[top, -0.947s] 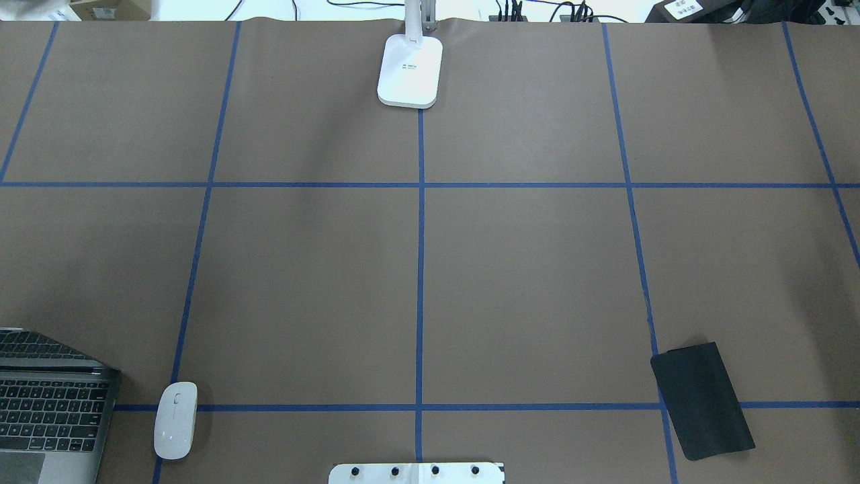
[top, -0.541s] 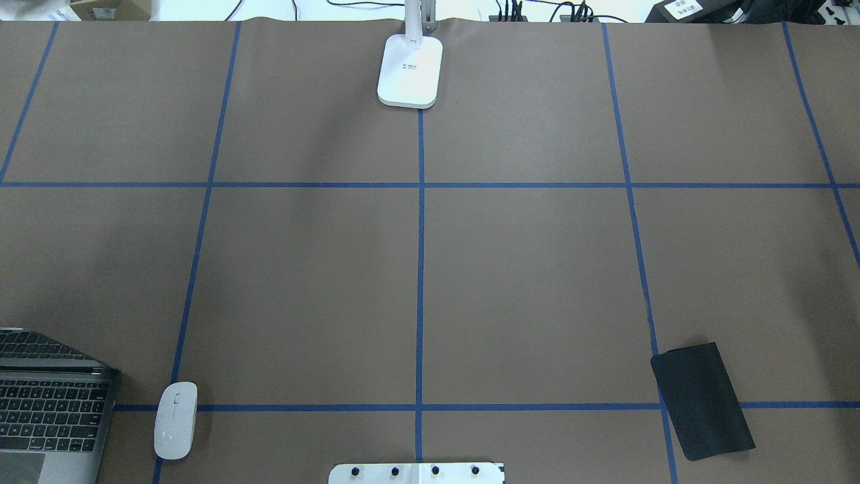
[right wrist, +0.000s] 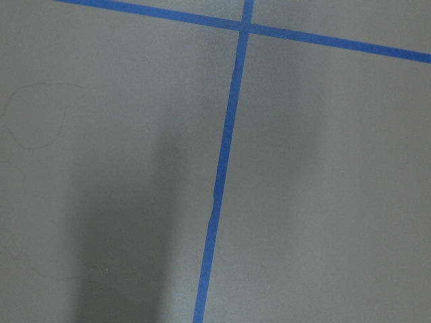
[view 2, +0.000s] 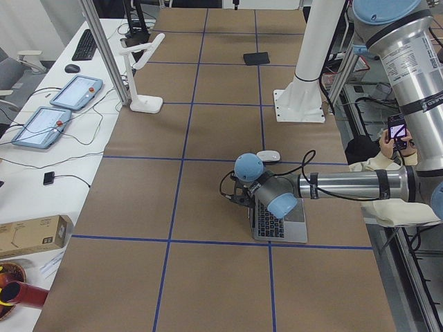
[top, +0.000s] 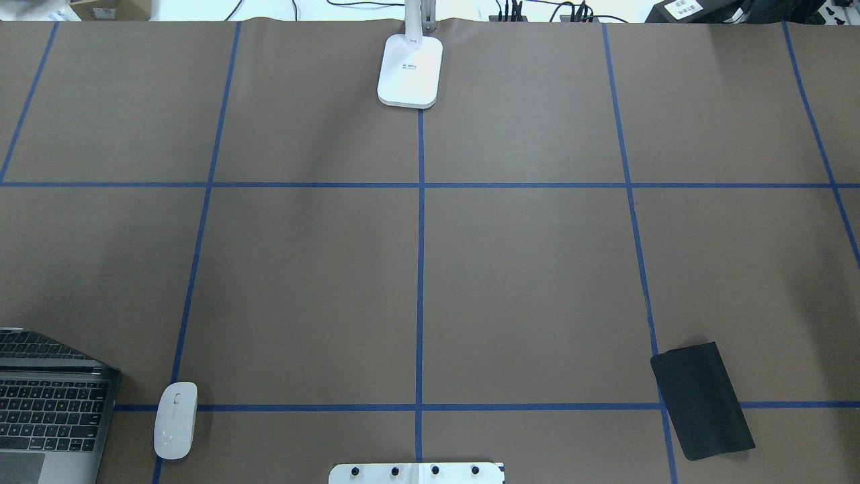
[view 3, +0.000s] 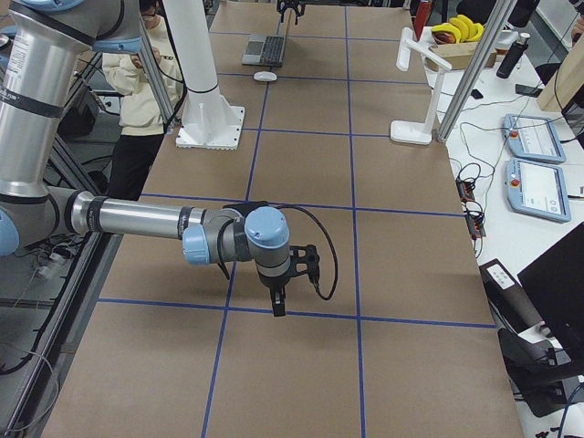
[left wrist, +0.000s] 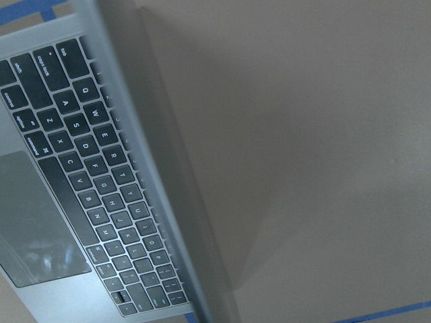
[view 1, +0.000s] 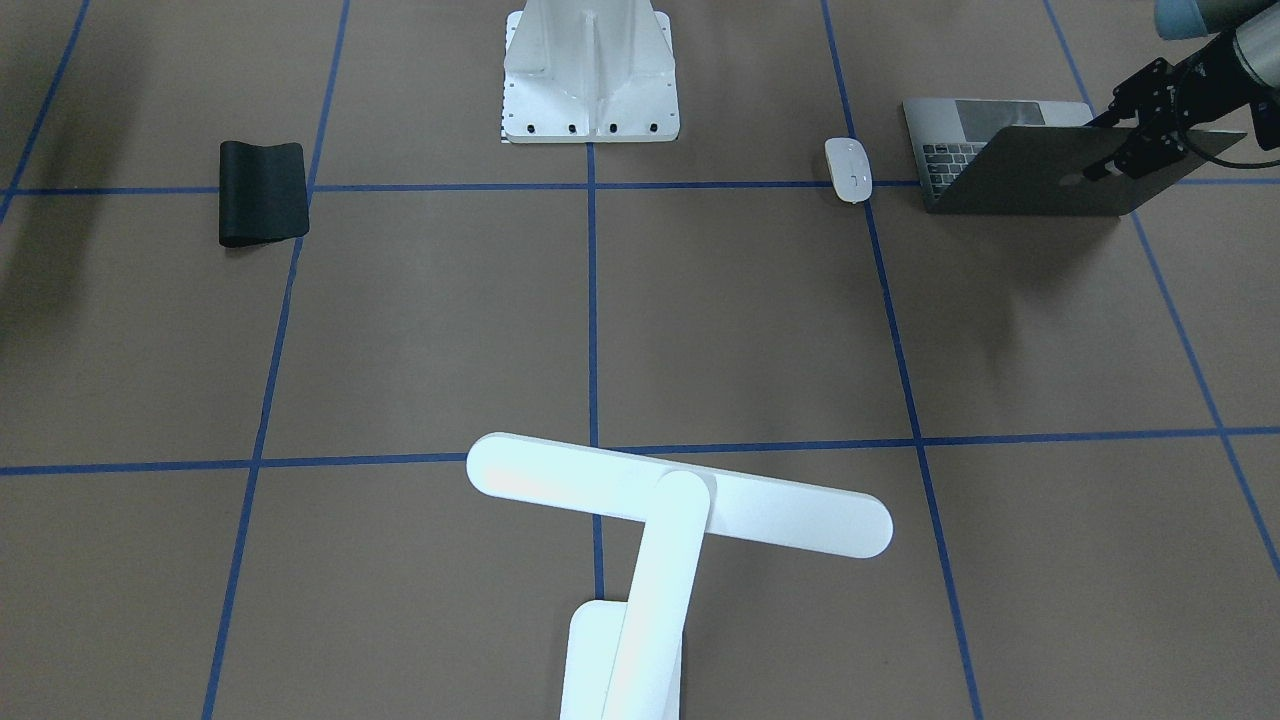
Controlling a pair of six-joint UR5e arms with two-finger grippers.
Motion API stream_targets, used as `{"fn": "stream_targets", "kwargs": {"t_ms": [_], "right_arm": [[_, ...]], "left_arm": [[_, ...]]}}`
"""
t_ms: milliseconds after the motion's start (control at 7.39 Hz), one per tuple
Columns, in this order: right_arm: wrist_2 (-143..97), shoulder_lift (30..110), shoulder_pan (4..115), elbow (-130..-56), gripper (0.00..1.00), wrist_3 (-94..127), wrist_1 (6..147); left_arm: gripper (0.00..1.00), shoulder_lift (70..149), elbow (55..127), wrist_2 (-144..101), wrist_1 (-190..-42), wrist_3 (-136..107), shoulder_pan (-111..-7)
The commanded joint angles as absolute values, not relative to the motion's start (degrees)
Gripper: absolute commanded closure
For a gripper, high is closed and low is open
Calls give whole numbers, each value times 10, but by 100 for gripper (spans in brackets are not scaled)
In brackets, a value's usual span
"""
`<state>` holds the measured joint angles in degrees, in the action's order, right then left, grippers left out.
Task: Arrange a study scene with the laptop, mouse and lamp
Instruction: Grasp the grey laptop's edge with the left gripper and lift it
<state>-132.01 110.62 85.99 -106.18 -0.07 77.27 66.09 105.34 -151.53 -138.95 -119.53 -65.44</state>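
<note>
1. Left gripper (view 1: 1092, 150): the jaws stand apart, straddling the upper lid edge of the slim space-grey metal laptop (view 1: 1010, 170) near the middle. No clamping is evident.
2. Right gripper (view 3: 276, 308): hangs over the brown table (view 3: 411, 274), and it is fully open.
3. The small glossy white oval mouse (view 1: 848, 170) lies just past the laptop from the left gripper. The large white desk lamp (view 1: 680, 500) stands well apart from it, across the table.
4. Judgement: lid adjustment is in hand. Close gently, follow the hinge arc, and avoid twisting the lid or dragging the base.
</note>
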Motion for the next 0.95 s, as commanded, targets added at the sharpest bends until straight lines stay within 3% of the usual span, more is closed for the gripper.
{"fn": "stream_targets", "kwargs": {"t_ms": [0, 811], "right_arm": [[-1320, 1109, 860, -1066, 0, -2, 773], [-1320, 1126, 860, -1066, 0, -8, 773]], "left_arm": [[100, 661, 1054, -1520, -1390, -1193, -654], [100, 694, 1083, -1598, -1327, -1196, -660]]}}
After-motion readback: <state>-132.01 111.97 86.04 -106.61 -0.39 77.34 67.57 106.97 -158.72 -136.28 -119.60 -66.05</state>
